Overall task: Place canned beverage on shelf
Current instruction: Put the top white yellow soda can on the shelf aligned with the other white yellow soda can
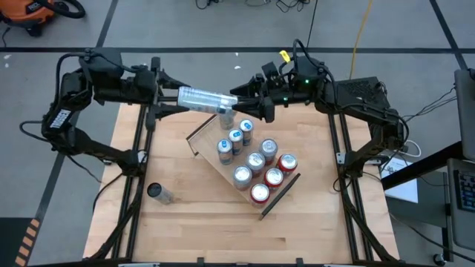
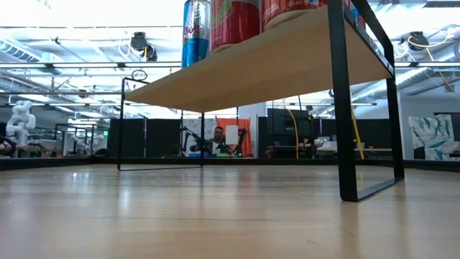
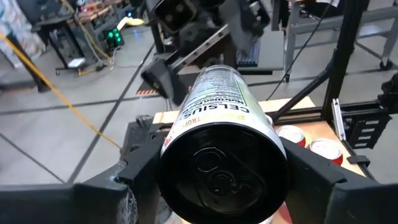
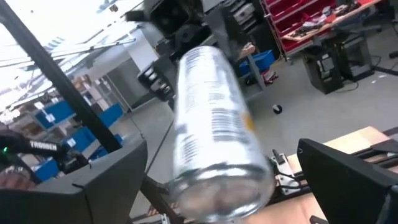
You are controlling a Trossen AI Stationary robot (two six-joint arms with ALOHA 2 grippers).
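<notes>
Left claw grips glossy cylindrical can; right claw open around it

10 cans on shelf, 1 held can, 1 can on table.

Even overhead light falls on the table, with soft shadows beside the shelf; ceiling strips glare white in the low view, and the can smears with motion blur at the right wrist
</notes>
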